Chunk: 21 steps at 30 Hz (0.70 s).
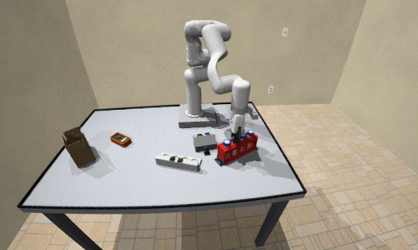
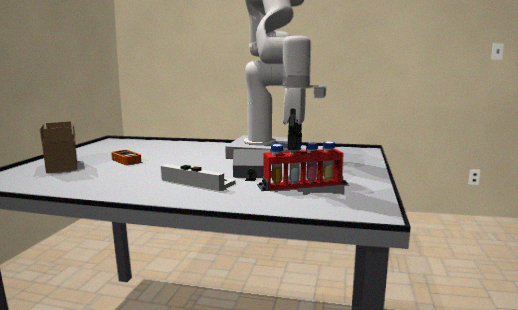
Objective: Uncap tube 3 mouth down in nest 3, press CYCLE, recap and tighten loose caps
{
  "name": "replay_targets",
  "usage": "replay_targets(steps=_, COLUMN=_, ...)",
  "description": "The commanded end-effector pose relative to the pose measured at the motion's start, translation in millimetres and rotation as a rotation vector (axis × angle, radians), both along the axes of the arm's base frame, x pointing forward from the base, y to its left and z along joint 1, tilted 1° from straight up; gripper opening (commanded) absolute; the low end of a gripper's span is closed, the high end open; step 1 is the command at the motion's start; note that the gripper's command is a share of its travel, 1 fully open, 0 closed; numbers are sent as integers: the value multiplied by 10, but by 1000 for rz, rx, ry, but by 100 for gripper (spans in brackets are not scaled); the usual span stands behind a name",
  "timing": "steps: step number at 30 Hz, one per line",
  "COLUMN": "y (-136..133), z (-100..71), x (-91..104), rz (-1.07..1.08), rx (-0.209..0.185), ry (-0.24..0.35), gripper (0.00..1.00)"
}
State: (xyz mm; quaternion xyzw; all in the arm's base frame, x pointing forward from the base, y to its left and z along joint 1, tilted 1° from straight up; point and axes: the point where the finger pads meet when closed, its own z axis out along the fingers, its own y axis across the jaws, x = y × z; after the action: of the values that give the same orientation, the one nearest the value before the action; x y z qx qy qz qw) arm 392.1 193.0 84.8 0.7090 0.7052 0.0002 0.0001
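The red decapping station [image 1: 237, 150] [image 2: 304, 169] stands near the table's right side and holds four tubes with blue caps. My gripper [image 1: 236, 138] [image 2: 294, 142] points straight down over tube 3, the second tube from the left in both views. Its dark fingers stand around that tube's cap and hide it, slightly apart and not clamping. The caps of tube 4 [image 2: 277, 147], tube 2 [image 2: 312, 146] and tube 1 [image 2: 329, 145] sit on their tubes. The grey cap tray [image 1: 177, 161] [image 2: 194, 176] lies to the left, with its nests empty. The key housing [image 1: 205, 141] sits just left of the rack.
A brown open box [image 1: 78, 147] [image 2: 59, 147] stands at the table's left. An orange device [image 1: 120, 139] [image 2: 126, 157] lies near it. A small black part [image 1: 206, 152] lies between the housing and the rack. The arm's base is at the back.
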Motion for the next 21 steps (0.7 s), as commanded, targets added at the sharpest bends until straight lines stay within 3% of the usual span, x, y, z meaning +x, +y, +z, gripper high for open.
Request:
replay_targets(steps=1, y=8, z=16, x=15, rz=-279, rx=13, ry=1, gripper=46)
replay_targets(steps=9, y=8, z=16, x=15, rz=-328, rx=14, ry=1, gripper=46)
replay_targets(steps=10, y=8, z=16, x=15, rz=-328, rx=14, ry=1, gripper=0)
replay_targets(steps=21, y=8, z=16, x=15, rz=-328, rx=14, ry=1, gripper=0)
